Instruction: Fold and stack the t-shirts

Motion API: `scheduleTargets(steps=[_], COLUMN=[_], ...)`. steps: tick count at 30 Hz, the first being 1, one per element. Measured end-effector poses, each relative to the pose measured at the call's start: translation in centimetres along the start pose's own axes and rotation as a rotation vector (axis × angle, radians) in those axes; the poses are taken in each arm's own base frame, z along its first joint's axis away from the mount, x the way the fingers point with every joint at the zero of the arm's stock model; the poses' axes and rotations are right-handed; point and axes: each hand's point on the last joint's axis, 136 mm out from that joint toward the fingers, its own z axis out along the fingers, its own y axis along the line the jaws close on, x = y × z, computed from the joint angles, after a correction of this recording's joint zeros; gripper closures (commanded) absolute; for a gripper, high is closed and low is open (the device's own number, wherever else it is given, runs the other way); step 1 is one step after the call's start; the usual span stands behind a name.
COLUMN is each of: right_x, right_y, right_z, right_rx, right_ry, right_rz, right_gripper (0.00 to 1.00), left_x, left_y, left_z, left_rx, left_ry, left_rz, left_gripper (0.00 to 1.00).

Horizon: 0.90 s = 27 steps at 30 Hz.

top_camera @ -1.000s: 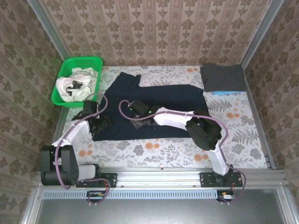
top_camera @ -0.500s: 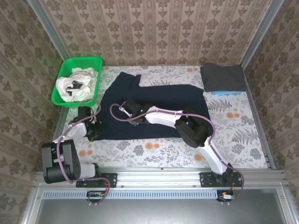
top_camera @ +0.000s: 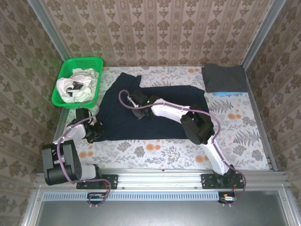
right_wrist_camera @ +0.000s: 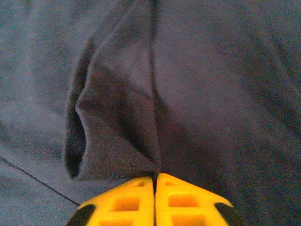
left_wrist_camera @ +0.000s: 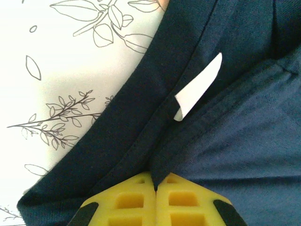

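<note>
The likeliest trouble is a shallow grip. The left hand (left_wrist_camera: 155,181) is fully closed on the edge of the navy shirt (top_camera: 160,110), with only a thin fold of hem caught between its fingertips, just below a white label (left_wrist_camera: 197,89). A quick pull could let that fold slide out. The right hand (right_wrist_camera: 155,179) is nearly closed but opening, at a raised ridge of cloth in the middle of the shirt. I judge it may take the top layer alone. If so, lifting would peel the layers apart and bunch the cloth instead of carrying it over cleanly. If the two hands move at different speeds or heights, the fold line would skew and the result would not stack flat. The soft cotton will also sag between the two held points.

The navy shirt is large, plain and dark, and lies spread across the middle of the desk (top_camera: 235,141). Its left side reaches close to the left edge, where the left hand holds it. One sleeve points toward the far edge beside the green basket (top_camera: 80,60) in the far left corner. The cloth is mostly flat, with creases around the right hand.

White shirts (top_camera: 75,87) lie heaped in the basket. A folded grey shirt (top_camera: 225,77) rests in the far right corner.
</note>
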Motion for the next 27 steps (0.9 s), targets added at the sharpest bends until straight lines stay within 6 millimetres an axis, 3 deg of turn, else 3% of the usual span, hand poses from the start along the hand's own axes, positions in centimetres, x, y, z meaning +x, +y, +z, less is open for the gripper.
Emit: scheduleTargets(steps=[3, 5, 8, 12, 17, 19, 23, 27], right_x=[-0.5, 0.0, 1.5, 3.9, 9.6, 12.8, 18.0, 21.2], right_y=[-3.4, -5.4, -6.8, -5.9, -5.7, -6.4, -8.6, -10.8], right_z=[0.1, 0.3, -0.1, -2.5, -6.9, -8.1, -9.2, -10.1], right_rx=[0.006, 0.011, 0.02, 0.018, 0.062, 0.098, 0.209, 0.29], right_ry=[0.0, 0.014, 0.048, 0.075, 0.114, 0.14, 0.207, 0.252], right_rz=[0.118, 0.183, 0.214, 0.214, 0.236, 0.269, 0.315, 0.407], right_gripper=[0.58, 0.43, 0.42, 0.42, 0.4, 0.34, 0.27, 0.17], left_x=[-0.1, -0.2, -0.1, -0.1, 0.0, 0.0, 0.0, 0.2], left_y=[0.1, 0.2, 0.3, 0.7, 1.5, 2.0, 2.5, 2.5], left_z=[0.0, 0.0, -0.1, -0.2, -0.9, -1.1, -1.0, -1.0], left_rx=[0.002, 0.002, 0.0, -0.008, -0.012, -0.015, -0.018, -0.014], left_ry=[-0.002, -0.003, -0.001, 0.002, -0.024, -0.032, -0.031, -0.028], left_rz=[-0.003, -0.006, -0.008, -0.023, -0.047, -0.065, -0.081, -0.085], left_gripper=[0.97, 0.97, 0.97, 0.93, 0.91, 0.91, 0.91, 0.91])
